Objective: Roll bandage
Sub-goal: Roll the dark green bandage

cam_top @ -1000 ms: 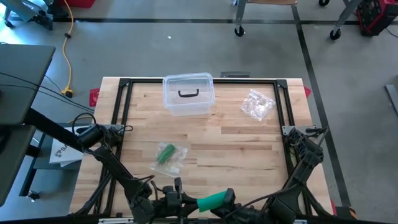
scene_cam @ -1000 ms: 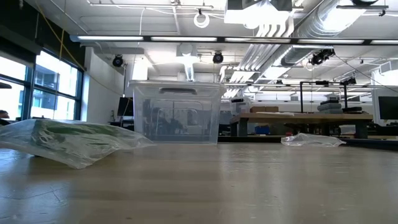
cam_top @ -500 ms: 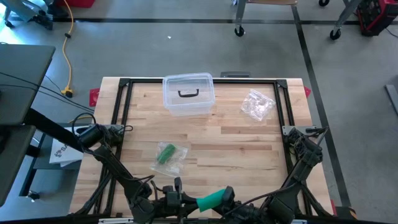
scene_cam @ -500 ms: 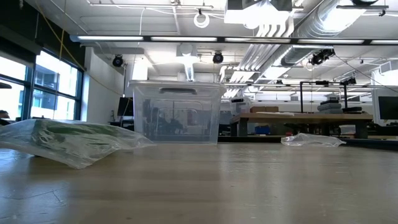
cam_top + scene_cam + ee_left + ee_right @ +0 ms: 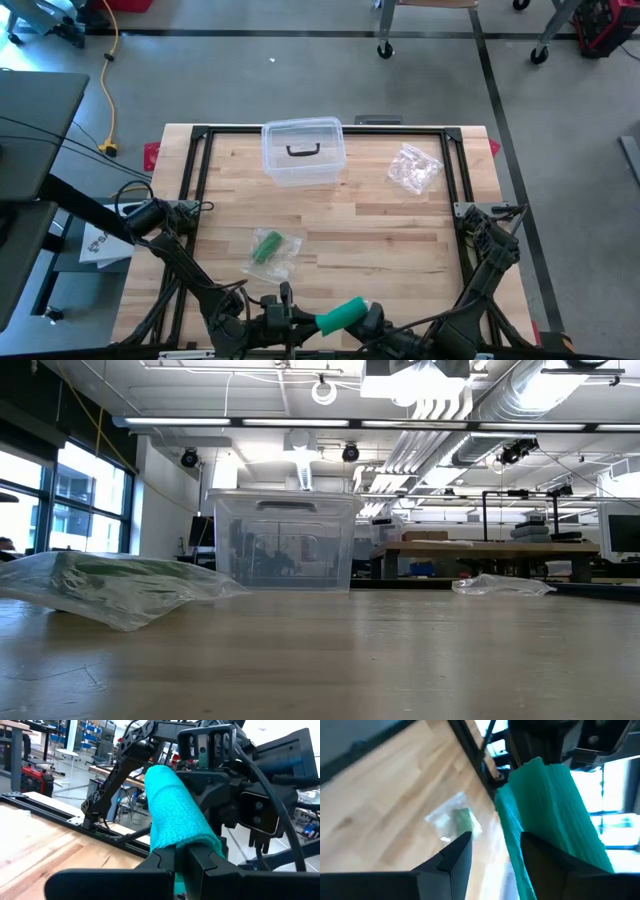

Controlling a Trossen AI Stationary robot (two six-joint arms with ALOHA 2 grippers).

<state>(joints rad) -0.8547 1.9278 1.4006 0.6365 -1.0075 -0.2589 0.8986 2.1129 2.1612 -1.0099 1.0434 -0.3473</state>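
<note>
A teal-green bandage roll (image 5: 340, 316) hangs in the air over the table's near edge, between my two grippers. My left gripper (image 5: 305, 325) is shut on its left end; in the left wrist view the roll (image 5: 172, 810) runs away from the shut fingers toward the right arm. My right gripper (image 5: 370, 322) stands at the roll's right end, open. In the right wrist view the bandage (image 5: 555, 805) lies just beyond the spread fingers (image 5: 452, 857), with its edge running down between them. My left gripper pinches the roll's near end (image 5: 175, 847) between its two fingers (image 5: 202, 862). The fingers come level from the table's left side and lie along the roll. The roll is lifted clear of the table and slants up toward the right arm.
A clear lidded box (image 5: 302, 152) stands at the far middle of the table. A clear bag holding a green roll (image 5: 270, 252) lies left of centre, and a crumpled clear bag (image 5: 413, 167) lies at the far right. Black rails frame the table.
My right gripper has opened and rolled at its wrist, letting go of the roll's right end. That end now points a little farther toward the far edge than before; the left end stays in my left gripper.
</note>
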